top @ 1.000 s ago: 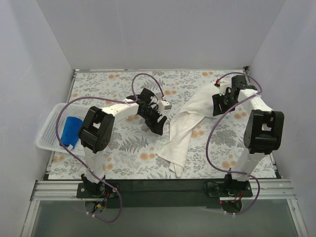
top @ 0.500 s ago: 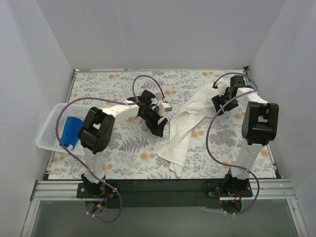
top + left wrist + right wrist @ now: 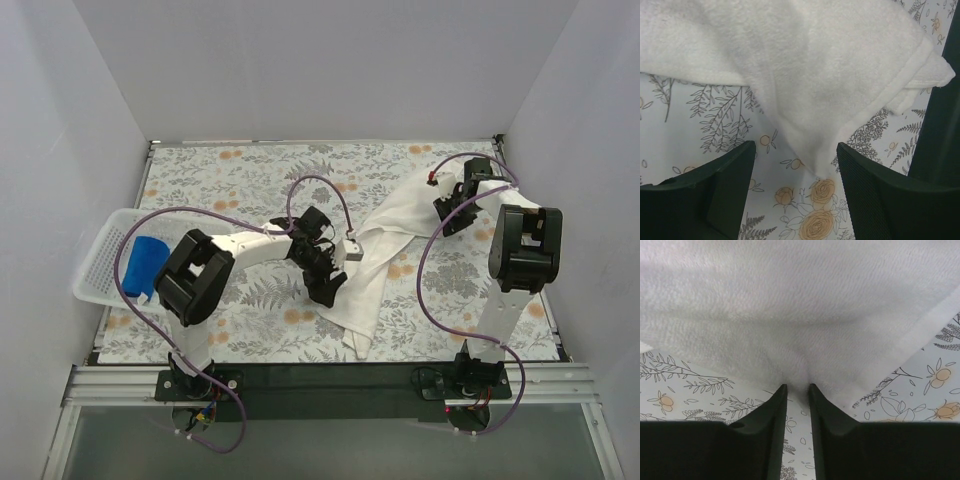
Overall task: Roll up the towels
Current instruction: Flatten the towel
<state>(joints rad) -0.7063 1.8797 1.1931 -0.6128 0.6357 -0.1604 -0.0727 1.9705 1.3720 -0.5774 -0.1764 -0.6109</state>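
The white towel (image 3: 385,255) lies rumpled and unrolled across the right half of the table, running from the far right toward the near middle. My right gripper (image 3: 447,205) is shut on its far end; in the right wrist view the cloth (image 3: 800,315) is pinched between the fingertips (image 3: 796,386). My left gripper (image 3: 330,285) is open just above the towel's left edge, with the cloth (image 3: 805,70) ahead of the jaws and nothing between them (image 3: 796,165). The blue towel (image 3: 145,265) sits rolled in the basket at the left.
The white perforated basket (image 3: 100,262) stands at the table's left edge. A floral cloth (image 3: 250,175) covers the table. White walls close in at the left, back and right. Purple cables loop off both arms.
My left gripper has moved nearer, reaching the towel's left edge. My right gripper has come down and closed on the towel's far end.
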